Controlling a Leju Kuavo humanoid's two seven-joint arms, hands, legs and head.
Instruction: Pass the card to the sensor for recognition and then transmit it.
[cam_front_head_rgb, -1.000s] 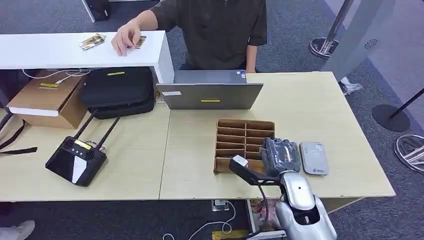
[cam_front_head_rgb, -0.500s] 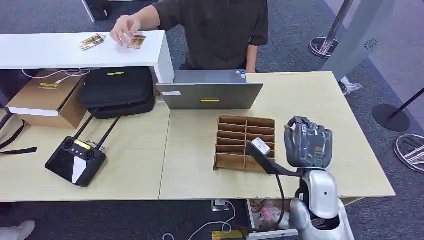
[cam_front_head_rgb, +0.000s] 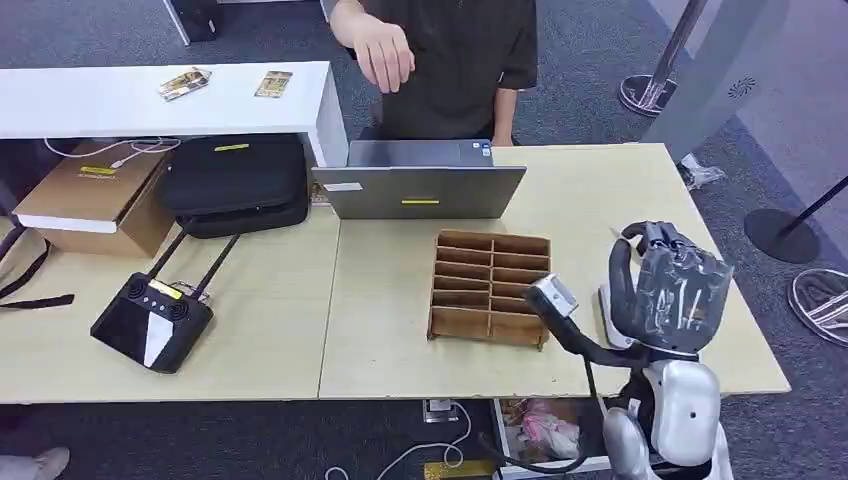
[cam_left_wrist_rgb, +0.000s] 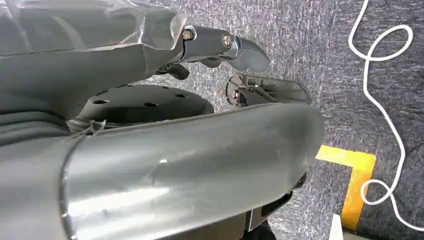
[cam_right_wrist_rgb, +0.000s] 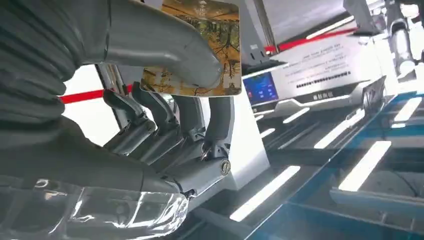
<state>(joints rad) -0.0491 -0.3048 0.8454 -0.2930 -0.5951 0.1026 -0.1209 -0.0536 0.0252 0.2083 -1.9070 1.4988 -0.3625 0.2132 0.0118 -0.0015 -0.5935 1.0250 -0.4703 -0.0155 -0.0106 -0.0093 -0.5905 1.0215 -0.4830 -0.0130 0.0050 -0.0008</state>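
My right hand (cam_front_head_rgb: 668, 283) is raised above the table's right side, next to the wooden divider tray (cam_front_head_rgb: 489, 287). In the right wrist view its thumb (cam_right_wrist_rgb: 165, 45) and fingers pinch a card (cam_right_wrist_rgb: 210, 30) printed with a yellow and brown picture. The grey-white sensor pad (cam_front_head_rgb: 606, 303) lies on the table under the hand, with just its left edge showing. My left hand (cam_left_wrist_rgb: 150, 100) hangs over the grey carpet with nothing in it.
A person stands behind the table, one hand (cam_front_head_rgb: 383, 50) in the air. Two cards (cam_front_head_rgb: 185, 82) (cam_front_head_rgb: 273, 83) lie on the white counter (cam_front_head_rgb: 120, 105). A laptop (cam_front_head_rgb: 420, 182), a black bag (cam_front_head_rgb: 235, 180), a cardboard box (cam_front_head_rgb: 90, 195) and a black controller (cam_front_head_rgb: 152, 320) are on the table.
My right hand has lifted off the table by the sensor and moved right and up. The person let go of a card on the counter and drew the hand back.
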